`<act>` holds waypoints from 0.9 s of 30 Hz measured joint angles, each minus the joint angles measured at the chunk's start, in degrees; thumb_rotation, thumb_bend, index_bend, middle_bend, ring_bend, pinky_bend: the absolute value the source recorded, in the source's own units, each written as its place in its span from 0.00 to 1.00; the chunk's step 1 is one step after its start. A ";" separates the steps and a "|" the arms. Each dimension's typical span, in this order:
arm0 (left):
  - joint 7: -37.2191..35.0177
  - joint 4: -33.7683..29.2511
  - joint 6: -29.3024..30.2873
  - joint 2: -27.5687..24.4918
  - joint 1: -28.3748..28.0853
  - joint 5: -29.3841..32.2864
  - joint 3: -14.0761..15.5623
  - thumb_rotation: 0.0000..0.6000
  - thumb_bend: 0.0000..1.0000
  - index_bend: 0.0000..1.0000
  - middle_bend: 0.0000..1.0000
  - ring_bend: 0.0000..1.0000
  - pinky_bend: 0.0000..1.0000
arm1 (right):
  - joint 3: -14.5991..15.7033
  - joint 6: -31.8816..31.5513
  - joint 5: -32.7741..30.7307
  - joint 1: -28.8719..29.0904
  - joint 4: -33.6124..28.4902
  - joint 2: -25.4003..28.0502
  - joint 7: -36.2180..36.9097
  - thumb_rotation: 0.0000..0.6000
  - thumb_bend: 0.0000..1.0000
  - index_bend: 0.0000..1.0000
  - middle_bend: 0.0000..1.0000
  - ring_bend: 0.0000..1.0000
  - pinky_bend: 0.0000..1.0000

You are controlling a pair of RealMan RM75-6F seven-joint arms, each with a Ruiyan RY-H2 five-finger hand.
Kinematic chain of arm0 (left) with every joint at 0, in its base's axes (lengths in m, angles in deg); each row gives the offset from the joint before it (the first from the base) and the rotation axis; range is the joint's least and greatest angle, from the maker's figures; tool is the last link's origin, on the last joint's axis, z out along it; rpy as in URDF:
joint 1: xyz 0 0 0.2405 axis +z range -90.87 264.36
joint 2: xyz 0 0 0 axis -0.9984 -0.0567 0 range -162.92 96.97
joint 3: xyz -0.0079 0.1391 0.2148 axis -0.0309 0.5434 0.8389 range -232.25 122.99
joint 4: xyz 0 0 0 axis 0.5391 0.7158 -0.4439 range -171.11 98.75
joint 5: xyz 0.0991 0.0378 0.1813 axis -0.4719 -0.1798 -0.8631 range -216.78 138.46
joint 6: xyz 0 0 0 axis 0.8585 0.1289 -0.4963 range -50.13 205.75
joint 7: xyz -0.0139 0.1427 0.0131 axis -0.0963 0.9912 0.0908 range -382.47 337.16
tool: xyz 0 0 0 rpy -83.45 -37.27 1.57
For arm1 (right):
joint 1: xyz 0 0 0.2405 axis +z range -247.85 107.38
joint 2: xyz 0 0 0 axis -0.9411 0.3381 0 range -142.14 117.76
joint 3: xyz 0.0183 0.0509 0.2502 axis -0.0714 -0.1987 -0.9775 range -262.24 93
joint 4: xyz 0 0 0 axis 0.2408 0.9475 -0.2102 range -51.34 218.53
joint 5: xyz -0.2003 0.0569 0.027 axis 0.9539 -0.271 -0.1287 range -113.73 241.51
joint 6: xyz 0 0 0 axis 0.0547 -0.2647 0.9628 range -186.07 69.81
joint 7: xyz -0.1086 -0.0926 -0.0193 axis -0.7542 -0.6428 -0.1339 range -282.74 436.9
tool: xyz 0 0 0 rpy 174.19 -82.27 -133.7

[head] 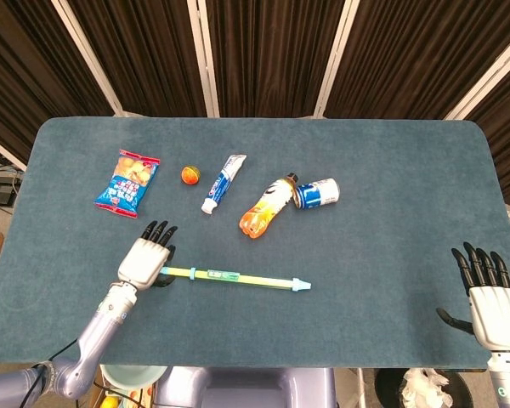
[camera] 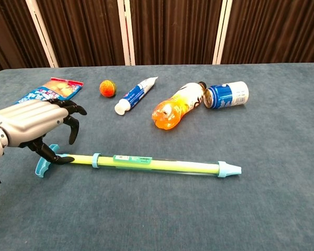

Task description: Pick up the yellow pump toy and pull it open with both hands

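The yellow pump toy [head: 229, 277] lies flat near the table's front, its teal T-handle on the left and its teal nozzle [camera: 229, 169] on the right. My left hand [head: 146, 259] hovers over the handle end and hides it in the head view. In the chest view the left hand [camera: 34, 123] arches over the handle [camera: 42, 167] with fingers curved and apart; its thumb reaches down beside the rod and nothing is gripped. My right hand [head: 490, 293] is at the front right edge, far from the toy, fingers spread and holding nothing.
Behind the toy lie a snack bag [head: 127, 182], a small orange ball [head: 189, 174], a toothpaste tube [head: 223, 183], an orange bottle [head: 266, 206] on its side and a blue can [head: 317, 192]. The table is covered in blue cloth [head: 391, 170].
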 measured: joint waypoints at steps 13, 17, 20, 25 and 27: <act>0.35 3.38 -0.24 2.86 -1.16 1.79 1.19 1.00 0.23 0.51 0.09 0.00 0.08 | 0.02 -0.01 -0.11 -0.02 -0.10 0.04 0.18 1.00 0.14 0.06 0.00 0.00 0.00; 0.67 4.26 -0.42 3.61 -1.65 2.47 1.24 1.00 0.25 0.51 0.09 0.00 0.08 | 0.03 -0.01 -0.11 -0.02 -0.15 0.07 0.24 1.00 0.14 0.06 0.00 0.00 0.00; 0.92 4.65 -0.50 4.09 -1.97 2.90 1.29 1.00 0.29 0.53 0.10 0.00 0.08 | 0.03 0.03 -0.16 -0.02 -0.19 0.12 0.36 1.00 0.14 0.06 0.00 0.00 0.00; 1.02 4.75 -0.49 4.53 -2.31 3.13 1.69 1.00 0.37 0.57 0.12 0.00 0.08 | 0.03 0.11 -0.23 0.01 -0.22 0.17 0.51 1.00 0.14 0.06 0.00 0.00 0.00; 0.70 4.68 -0.48 4.54 -2.37 2.81 1.85 1.00 0.38 0.58 0.12 0.00 0.08 | 0.03 0.05 -0.18 0.00 -0.19 0.16 0.51 1.00 0.14 0.06 0.00 0.00 0.00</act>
